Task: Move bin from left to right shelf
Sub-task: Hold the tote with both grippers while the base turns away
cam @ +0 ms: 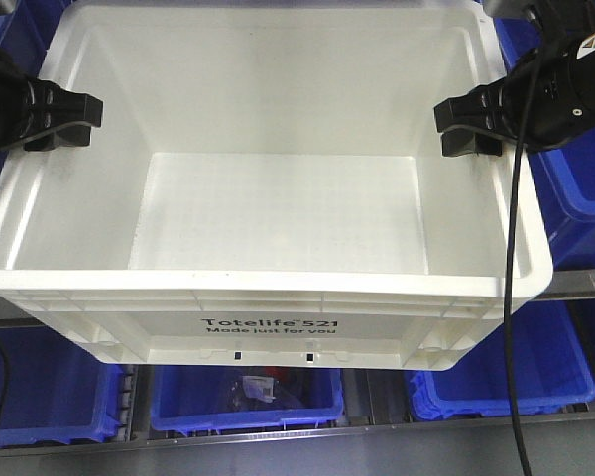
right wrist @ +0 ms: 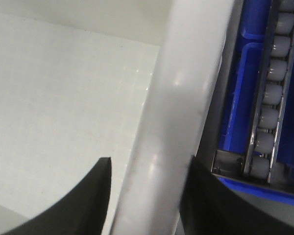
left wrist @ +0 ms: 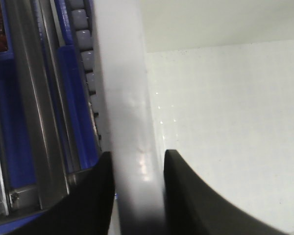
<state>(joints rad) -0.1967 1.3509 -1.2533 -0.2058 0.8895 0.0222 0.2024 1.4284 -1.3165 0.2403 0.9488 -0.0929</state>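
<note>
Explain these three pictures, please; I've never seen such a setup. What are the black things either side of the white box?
This is a robot with two arms. The wide picture looks forward from its body: an empty white Totelife 521 bin, with the left gripper and right gripper at its side rims. Below are blue bins on shelving. The other two pictures come from a camera on each wrist. In the left one, the black fingers straddle the bin's rim and press it from both sides. In the right one, the fingers also straddle the rim, but a thin gap shows beside the inner one, so I cannot tell if that grip is tight.
</note>
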